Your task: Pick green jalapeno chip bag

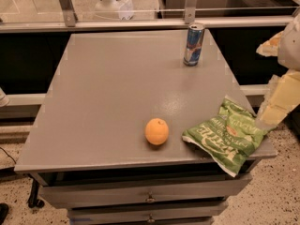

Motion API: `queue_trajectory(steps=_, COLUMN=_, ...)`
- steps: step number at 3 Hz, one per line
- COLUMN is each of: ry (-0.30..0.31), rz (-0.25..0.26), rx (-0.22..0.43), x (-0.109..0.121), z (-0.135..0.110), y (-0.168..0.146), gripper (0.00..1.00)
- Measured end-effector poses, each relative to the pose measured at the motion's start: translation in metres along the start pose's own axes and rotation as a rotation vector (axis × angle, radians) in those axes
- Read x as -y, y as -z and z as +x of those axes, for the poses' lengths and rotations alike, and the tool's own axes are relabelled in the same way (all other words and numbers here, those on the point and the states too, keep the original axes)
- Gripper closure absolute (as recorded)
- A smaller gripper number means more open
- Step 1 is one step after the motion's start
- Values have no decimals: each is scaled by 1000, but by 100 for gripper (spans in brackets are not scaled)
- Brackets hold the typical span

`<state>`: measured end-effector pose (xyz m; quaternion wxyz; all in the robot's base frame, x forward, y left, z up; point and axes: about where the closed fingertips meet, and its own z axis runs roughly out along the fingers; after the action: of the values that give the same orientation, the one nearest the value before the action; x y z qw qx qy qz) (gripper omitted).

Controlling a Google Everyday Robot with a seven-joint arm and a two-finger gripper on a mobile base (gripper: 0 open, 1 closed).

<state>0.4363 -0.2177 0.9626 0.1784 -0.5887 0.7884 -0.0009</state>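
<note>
The arm (pixel 287 86) comes in from the right edge of the view as pale cream, blocky segments, with a rounded upper part near the top right and a lower part slanting down and to the left towards the tabletop (pixel 112 83). Its lower end, the tool (pixel 265 118), sits at the right edge of the tabletop, just beside the right end of the green chip bag (pixel 224 136), and whether they touch is unclear. The tool is open. The bag lies flat at the front right corner of the grey tabletop, white lettering up, with its front corner hanging over the front edge. An orange (pixel 156 131) rests near the bag's left end, apart from it. A blue and silver can (pixel 193 44) stands upright near the back right of the tabletop, well apart from both. Below the front edge are grey drawers (pixel 150 194) with small knobs
</note>
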Motion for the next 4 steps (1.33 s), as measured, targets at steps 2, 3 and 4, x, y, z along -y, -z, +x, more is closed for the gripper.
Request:
queue_trajectory(steps=2, ry=-156, rz=-110, rx=154, x=-20, z=18, y=-54, gripper=0)
queue_trajectory(steps=3, ry=-216, rz=-162, rx=214, x=-36, z=20, y=-73, gripper=0)
queue_trajectory(steps=4, ry=-244, rz=-191, rx=263, x=-52, z=14, y=-83, gripper=0)
